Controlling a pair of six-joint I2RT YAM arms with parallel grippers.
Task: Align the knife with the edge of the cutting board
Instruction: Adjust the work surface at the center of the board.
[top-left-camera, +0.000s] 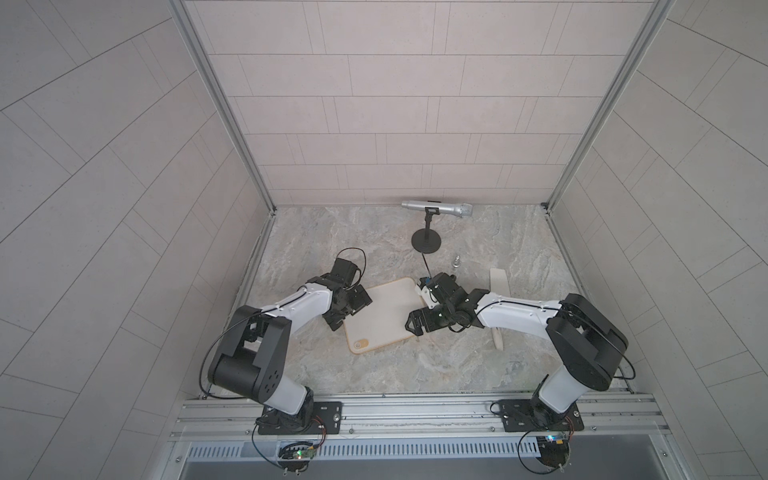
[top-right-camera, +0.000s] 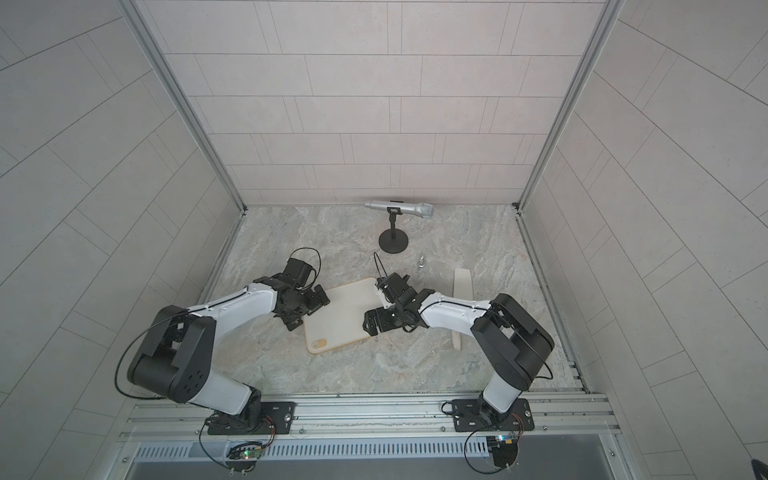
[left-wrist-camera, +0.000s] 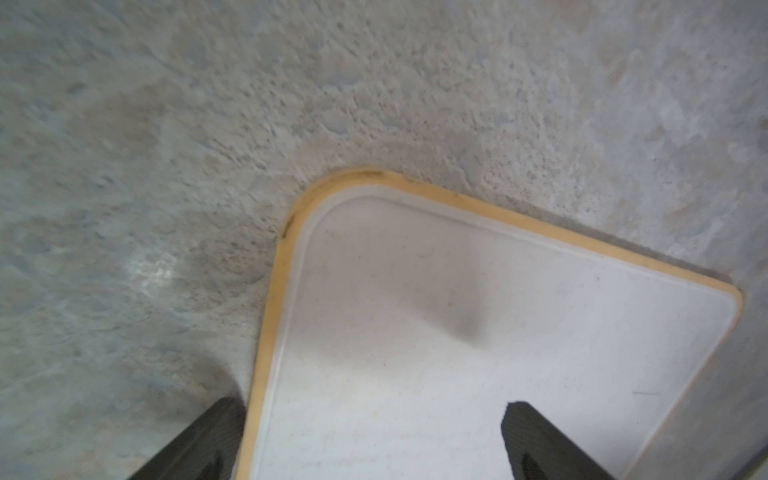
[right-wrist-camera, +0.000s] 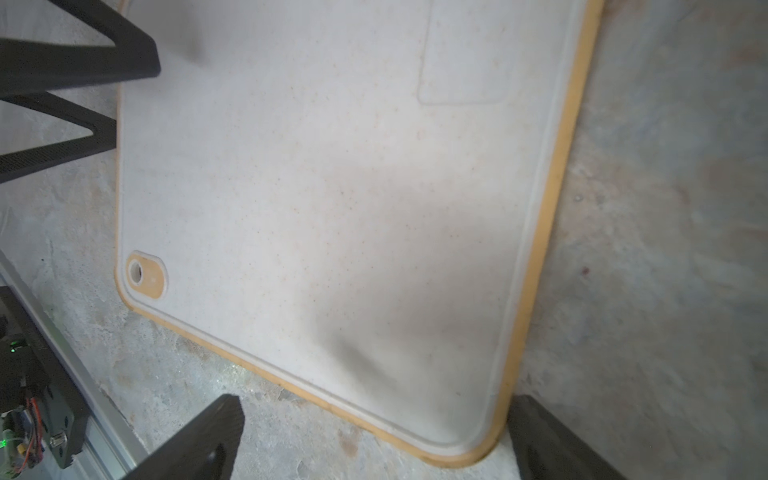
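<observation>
Cutting board (top-left-camera: 380, 316) centre. Left gripper (left-wrist-camera: 374, 407) spread astride its left rim; right gripper (right-wrist-camera: 376, 405) spread over its near-right corner — knife (top-left-camera: 498, 281) lies apart, right, beneath the right arm (top-left-camera: 515, 311).

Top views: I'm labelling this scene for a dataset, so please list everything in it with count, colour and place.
board: 1, cream with tan rim, centre.
knife: 1, pale, right of the board, partly under the right arm.
microphone: 1, silver, on a black stand, at the back.
metal piece: 1, small, silver, near the stand.
table: 1, grey marble.
left gripper: 1, black, open astride the board's left edge.
right gripper: 1, black, open over the board's near right corner.
</observation>
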